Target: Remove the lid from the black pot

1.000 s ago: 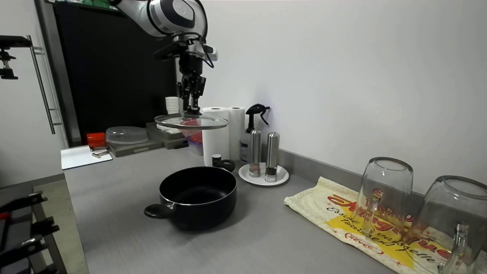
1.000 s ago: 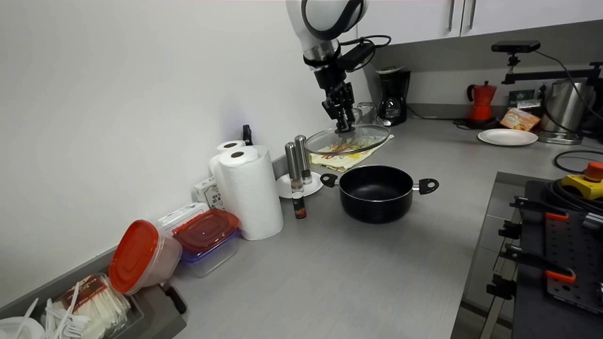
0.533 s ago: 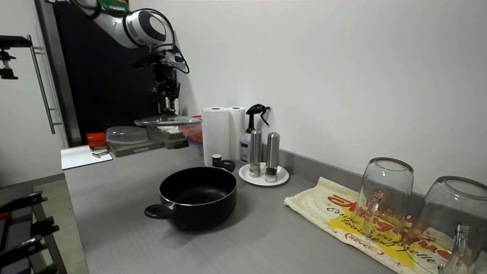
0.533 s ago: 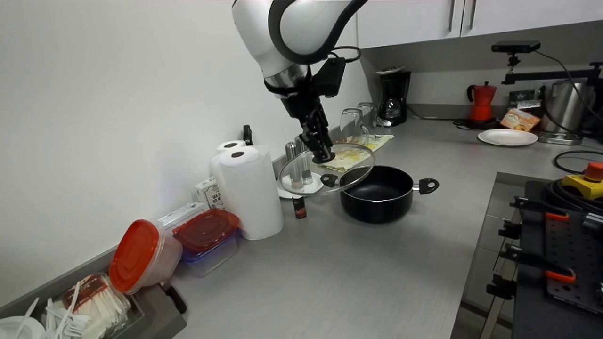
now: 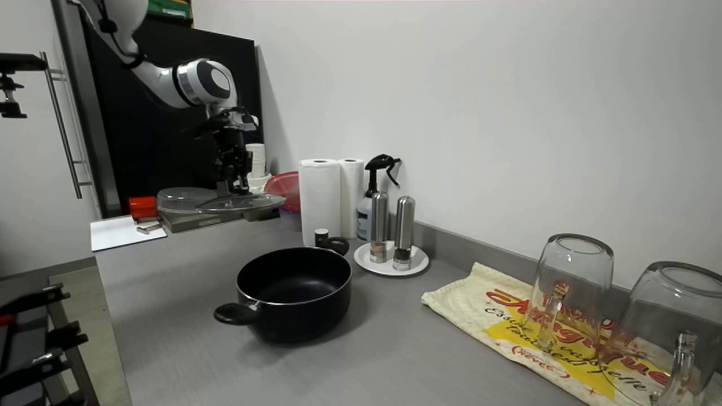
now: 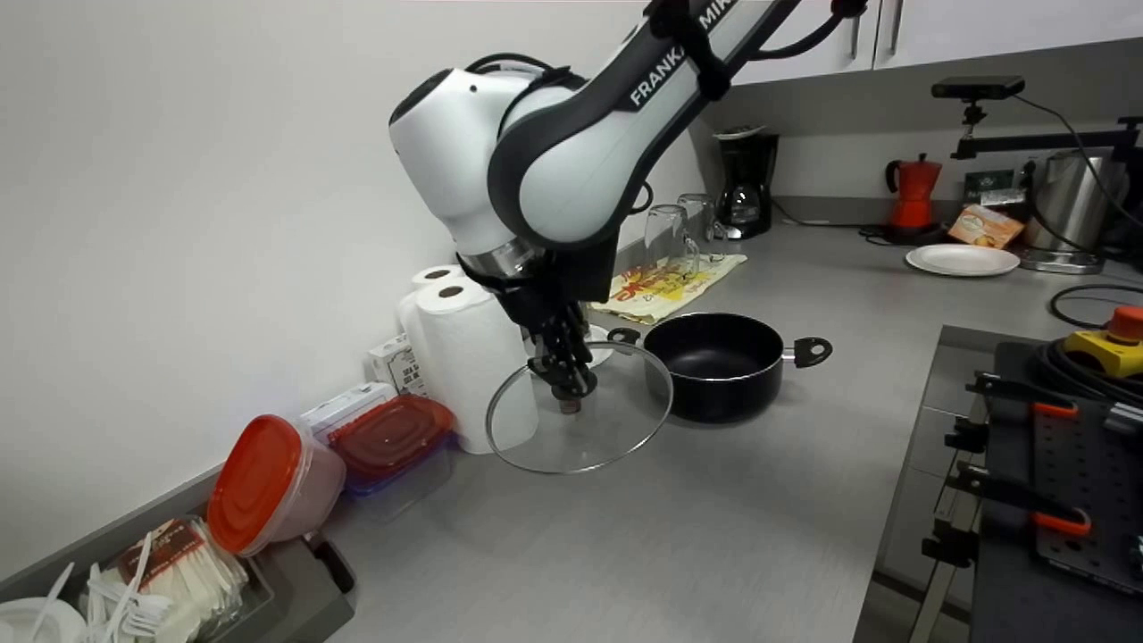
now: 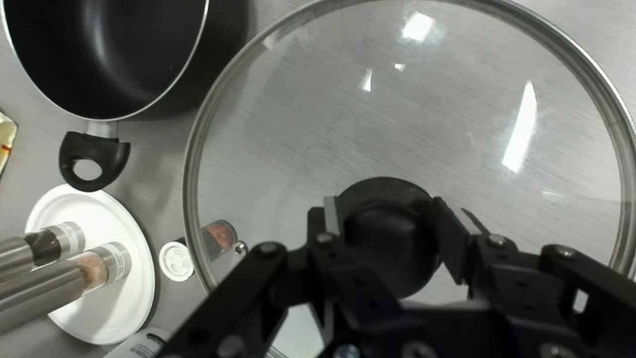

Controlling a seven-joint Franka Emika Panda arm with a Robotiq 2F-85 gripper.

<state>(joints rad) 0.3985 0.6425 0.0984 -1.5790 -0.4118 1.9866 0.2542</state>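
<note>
Arm [image 6: 580,192] sharply bent; end effector [image 7: 390,226] pointing down; fingers [image 7: 453,241] parted, both clamped inward

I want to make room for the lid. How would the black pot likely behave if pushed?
The black pot looks stiff, judging by its evenly round shape. Pushed low, it would probably slide rather than tip, since it is wide and sits flat on the counter. A push on a side handle could turn it, as both jut out.

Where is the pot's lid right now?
In the wrist view, the glass lid fills the middle and right, its knob between the fingers, with the black pot at upper left and a small jar at lower left.
</note>
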